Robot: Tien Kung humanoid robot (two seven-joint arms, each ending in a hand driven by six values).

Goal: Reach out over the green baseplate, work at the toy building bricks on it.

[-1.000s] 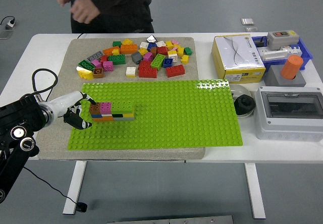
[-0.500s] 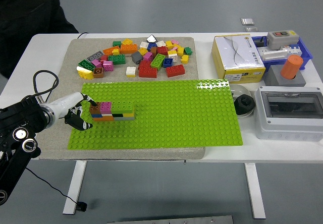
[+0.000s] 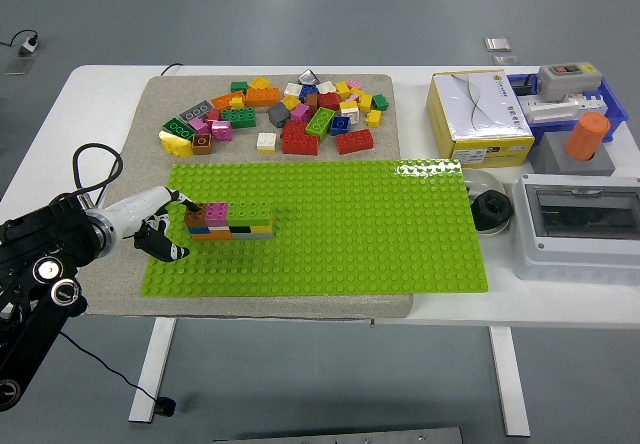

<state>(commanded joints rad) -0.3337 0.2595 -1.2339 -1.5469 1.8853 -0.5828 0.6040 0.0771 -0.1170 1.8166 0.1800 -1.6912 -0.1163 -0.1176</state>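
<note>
The left arm is seen entering from the lower left of the frame, black housing low, white forearm reaching up and right. The left hand [image 3: 158, 226] is placed at the left edge of the green baseplate [image 3: 350, 234], its fingers [image 3: 176, 199] spread in a loose claw around the left end of the small brick stack [image 3: 229, 221]. One fingertip appears to touch the brown end brick; a closed grasp is not shown, so the hand is recorded as part-open and holding nothing. The right arm is not seen.

Step judged: end of pressing at the stack, with no brick lifted. The next move is judged to call for drawing the hand back left, away from the stack, without sliding the baseplate on the grey mat [image 3: 140, 114].

The stack is located at the centre-left of the baseplate, two to three layers high, with pink and green bricks on top.

Room: the baseplate is bare to the right of the stack and towards the bottom of the frame. Beyond its far edge, the loose brick pile [image 3: 285, 119] is spread on the mat, well apart from the hand. At the right of the worktop [image 3: 70, 114], a yellow box [image 3: 480, 119] and a grey enclosure [image 3: 578, 226] are noted, far from the work.
</note>
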